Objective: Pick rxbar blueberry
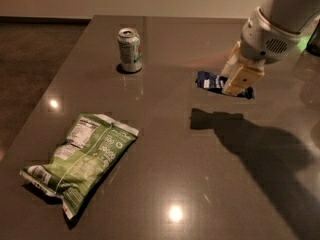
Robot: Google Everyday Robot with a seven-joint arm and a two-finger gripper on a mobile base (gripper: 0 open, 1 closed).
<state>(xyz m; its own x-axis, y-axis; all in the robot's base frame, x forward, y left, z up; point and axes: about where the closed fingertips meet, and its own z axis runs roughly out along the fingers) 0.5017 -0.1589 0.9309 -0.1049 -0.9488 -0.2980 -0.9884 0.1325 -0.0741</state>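
The rxbar blueberry (206,80) has, much nearer and well to its left, a green chip bag (82,161) lying flat on the counter (165,149). Just nearer than the bar lies its shadow (215,119), apart from it. The bar itself hangs tilted above the counter, pinched across its right part by the clenched tool (239,84). Farther back, left of the bar, a soda can (130,49) stands upright.
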